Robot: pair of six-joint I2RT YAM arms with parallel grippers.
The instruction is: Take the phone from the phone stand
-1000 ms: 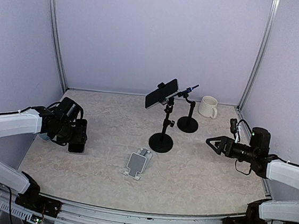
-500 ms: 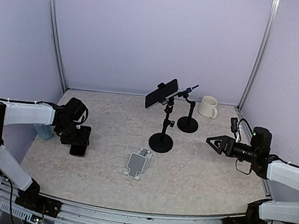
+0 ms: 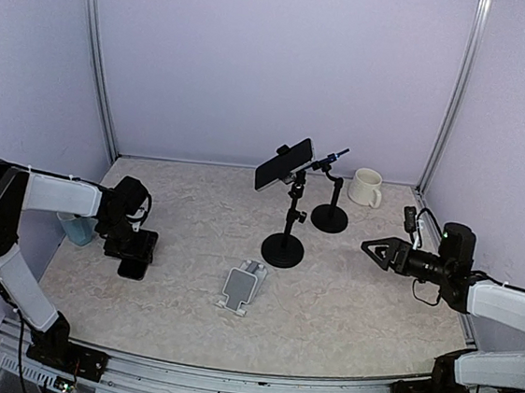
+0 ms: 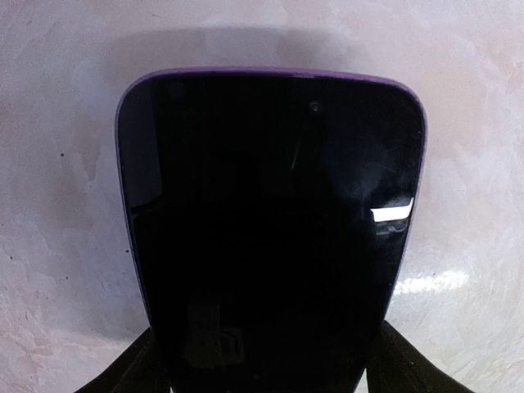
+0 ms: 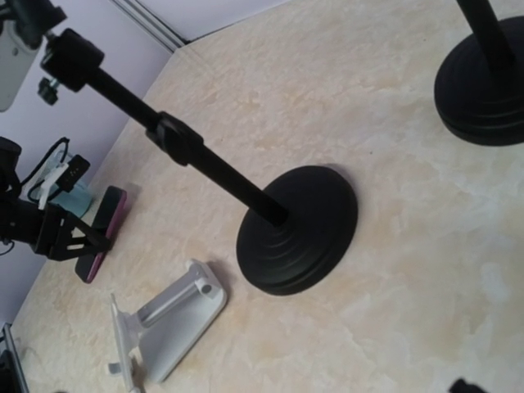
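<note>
The phone (image 3: 137, 254), with a black screen and a purple edge, sits in my left gripper (image 3: 128, 246), which is opening around its lower end low over the table at the far left. In the left wrist view the phone (image 4: 270, 221) fills the frame, screen up, with a black finger (image 4: 135, 372) at each bottom corner; I cannot tell whether it touches the table. The white folding phone stand (image 3: 242, 286) lies empty at the table's middle and also shows as the stand (image 5: 168, 319) in the right wrist view. My right gripper (image 3: 376, 251) hovers open at the right, with nothing in it.
A tall black stand (image 3: 284, 246) with a round base (image 5: 299, 229) has a second dark phone (image 3: 285, 164) clamped to it behind the white stand. A shorter black stand (image 3: 329, 213) and a cream mug (image 3: 366, 187) are at the back right. A pale blue object (image 3: 76, 229) lies by the left wall.
My left arm has brought the phone down and slightly nearer, from above the table to just over it. The right arm has not moved.
</note>
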